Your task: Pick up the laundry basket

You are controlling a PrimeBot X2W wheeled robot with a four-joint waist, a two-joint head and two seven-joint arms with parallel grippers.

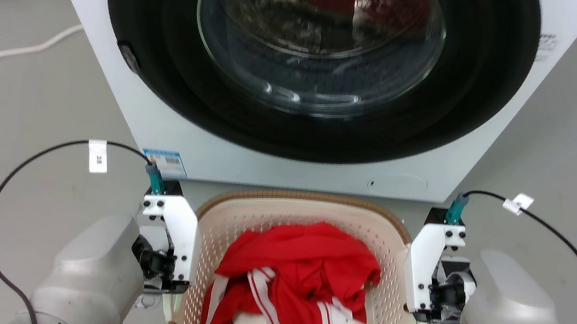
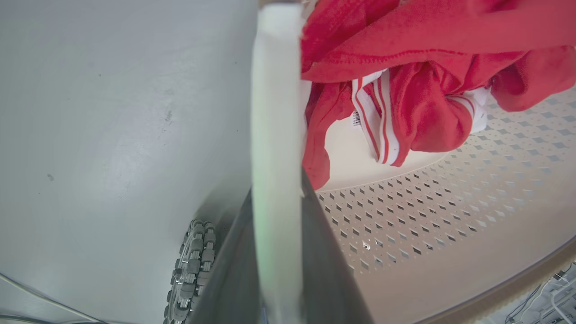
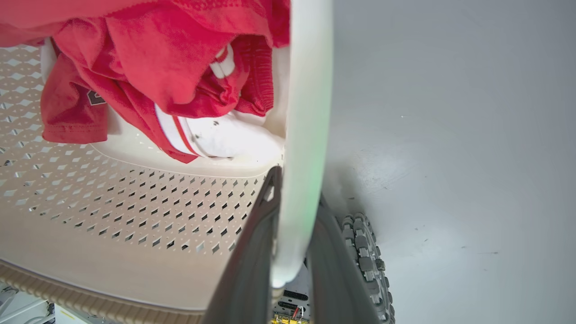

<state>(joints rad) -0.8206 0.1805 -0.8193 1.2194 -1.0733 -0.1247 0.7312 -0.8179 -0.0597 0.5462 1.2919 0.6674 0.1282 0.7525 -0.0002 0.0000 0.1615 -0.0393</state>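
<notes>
Beige perforated plastic laundry basket point(image 1: 210, 235) with brown woven-look rim is directly in front of me, just before the white front-load washing machine point(image 1: 171, 131), grey floor point(image 1: 26, 97) on both sides. Red garment with white stripes point(image 1: 303, 263) is piled inside. My left pincer point(image 2: 278, 193) is clenched on the white left side handle point(image 2: 276, 90). My right pincer point(image 3: 297, 184) is clenched on the white right side handle point(image 3: 310, 90). My arms flank the basket.

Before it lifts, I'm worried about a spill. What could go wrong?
1. The left gripper and right gripper each pinch only a thin white handle; a slip on either side could tilt the basket and tip the red clothes out.
2. The basket's far rim sits close to the washer; any forward swing might bump it.
</notes>
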